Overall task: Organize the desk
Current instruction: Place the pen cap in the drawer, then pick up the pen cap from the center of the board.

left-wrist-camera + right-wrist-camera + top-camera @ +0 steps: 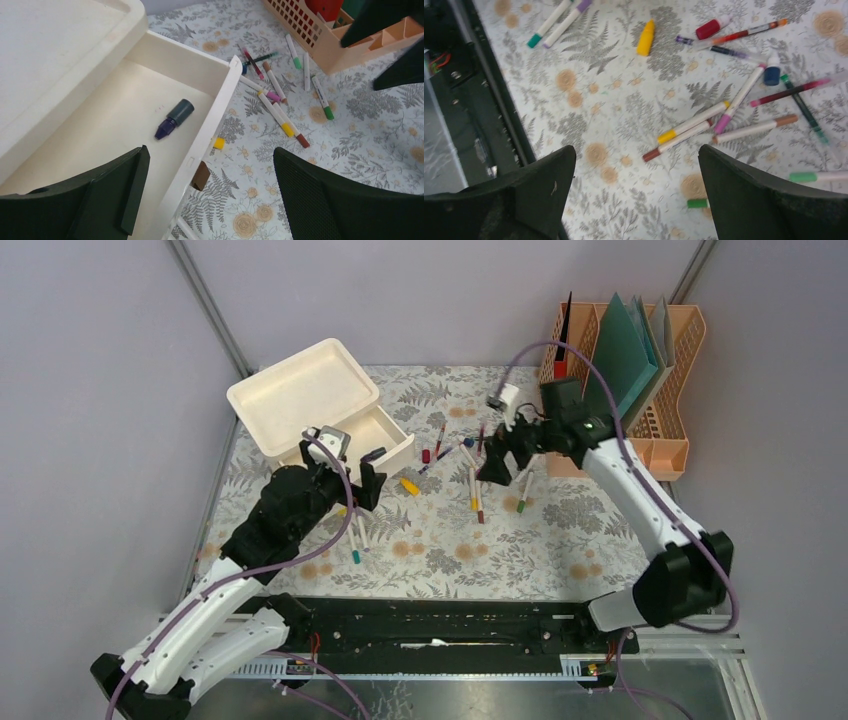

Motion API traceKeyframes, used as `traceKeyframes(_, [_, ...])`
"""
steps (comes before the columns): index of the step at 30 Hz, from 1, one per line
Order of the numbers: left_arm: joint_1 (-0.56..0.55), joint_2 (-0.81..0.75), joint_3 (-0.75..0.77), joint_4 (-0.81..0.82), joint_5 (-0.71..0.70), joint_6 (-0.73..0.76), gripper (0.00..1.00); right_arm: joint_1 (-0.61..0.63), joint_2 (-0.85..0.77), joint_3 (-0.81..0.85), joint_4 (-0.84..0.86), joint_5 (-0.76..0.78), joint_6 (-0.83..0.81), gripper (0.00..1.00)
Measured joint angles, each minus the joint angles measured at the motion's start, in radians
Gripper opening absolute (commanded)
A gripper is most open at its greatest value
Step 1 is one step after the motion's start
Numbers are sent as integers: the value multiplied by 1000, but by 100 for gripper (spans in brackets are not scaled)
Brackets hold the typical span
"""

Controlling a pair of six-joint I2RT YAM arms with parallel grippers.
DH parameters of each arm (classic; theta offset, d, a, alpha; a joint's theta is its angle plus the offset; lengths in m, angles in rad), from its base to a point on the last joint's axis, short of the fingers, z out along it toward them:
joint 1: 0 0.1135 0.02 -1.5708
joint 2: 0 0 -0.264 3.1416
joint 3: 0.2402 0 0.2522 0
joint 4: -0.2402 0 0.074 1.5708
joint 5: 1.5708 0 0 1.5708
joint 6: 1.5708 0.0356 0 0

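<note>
Desk [560, 530] with fern-print cloth lying before our arm bases, loose markers [475, 490] scattered across its middle, our left gripper [350, 472] with jaws apart over an open cream drawer [100, 125] with a purple cap [173, 119] inside, our right gripper [505, 465] spread wide above the markers

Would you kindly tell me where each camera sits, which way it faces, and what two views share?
Top external: above and behind the bases, looking down on the desk; the left arm and right arm show.
Left wrist: over the open drawer, looking down; its fingers frame the bottom.
Right wrist: over scattered markers, looking down; its fingers below.
Shared: both wrist views show the yellow-tipped marker.
</note>
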Motion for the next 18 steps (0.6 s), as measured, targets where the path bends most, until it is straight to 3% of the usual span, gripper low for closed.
traceKeyframes(6, [17,-39,-16,36,-24,3,99,118,255,170,108,195,126,100])
traceKeyframes(15, [51,-45,-41,42,-22,1,99,237,620,388,259,441,481,100])
traceKeyframes(18, [64,-45,-42,42,-14,-3,99,266,687,433,279,480,542,89])
